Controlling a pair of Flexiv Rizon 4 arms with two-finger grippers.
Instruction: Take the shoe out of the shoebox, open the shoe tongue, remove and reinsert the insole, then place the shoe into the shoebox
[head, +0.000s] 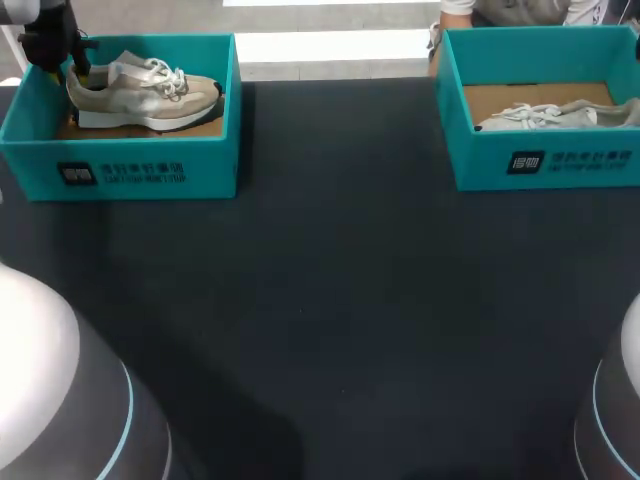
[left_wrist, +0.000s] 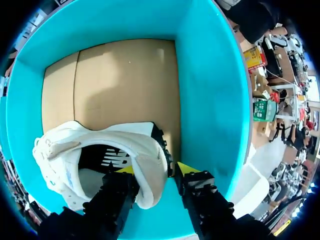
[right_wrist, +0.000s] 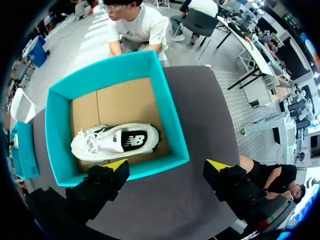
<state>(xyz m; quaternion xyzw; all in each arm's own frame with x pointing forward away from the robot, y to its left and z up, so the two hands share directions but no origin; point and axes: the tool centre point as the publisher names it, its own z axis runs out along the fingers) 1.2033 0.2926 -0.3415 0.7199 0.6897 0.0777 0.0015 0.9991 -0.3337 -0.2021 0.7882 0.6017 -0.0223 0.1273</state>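
A beige shoe (head: 145, 92) with white laces lies in the teal shoebox (head: 120, 165) at the far left, toe toward the middle. My left gripper (head: 75, 70) comes down at its heel. In the left wrist view one finger is inside the shoe (left_wrist: 145, 150) and the other behind the heel, so the left gripper (left_wrist: 156, 169) is part open around the heel collar, close to the box wall (left_wrist: 210, 100). My right gripper (right_wrist: 167, 167) hangs open over the table, near the front wall of a second teal box (right_wrist: 57, 130).
The second box (head: 545, 160) at the far right holds a pale shoe (head: 560, 115), which stands on its sole on the cardboard floor (right_wrist: 115, 142). Dark tabletop (head: 330, 300) stretches between and before the boxes. My arms' bases fill the near corners.
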